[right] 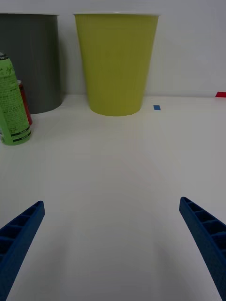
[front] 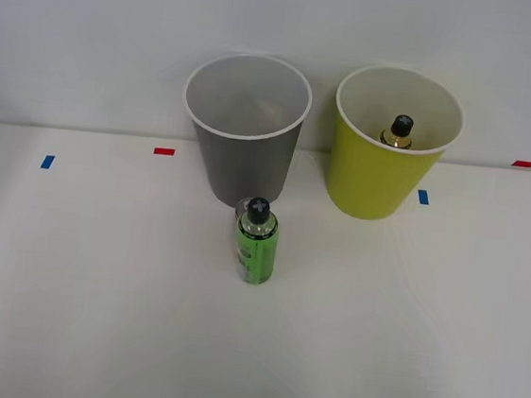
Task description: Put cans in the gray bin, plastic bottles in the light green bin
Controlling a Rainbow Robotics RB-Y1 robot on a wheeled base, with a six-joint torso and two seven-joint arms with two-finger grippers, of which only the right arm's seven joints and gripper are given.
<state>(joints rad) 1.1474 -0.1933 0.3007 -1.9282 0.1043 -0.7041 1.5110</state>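
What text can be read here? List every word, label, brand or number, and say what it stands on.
No text can be read for certain.
Green bottle: its label carries dark script near the top and dark small print lower down, all too small and blurred to read.
Red can: no lettering can be made out on the sliver that shows behind the bottle.
Gray bin, light green bin, amber-necked bottle: no legible text.

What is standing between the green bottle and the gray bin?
The red can stands between the green bottle and the gray bin, mostly hidden behind the bottle. The right wrist view shows its red side.
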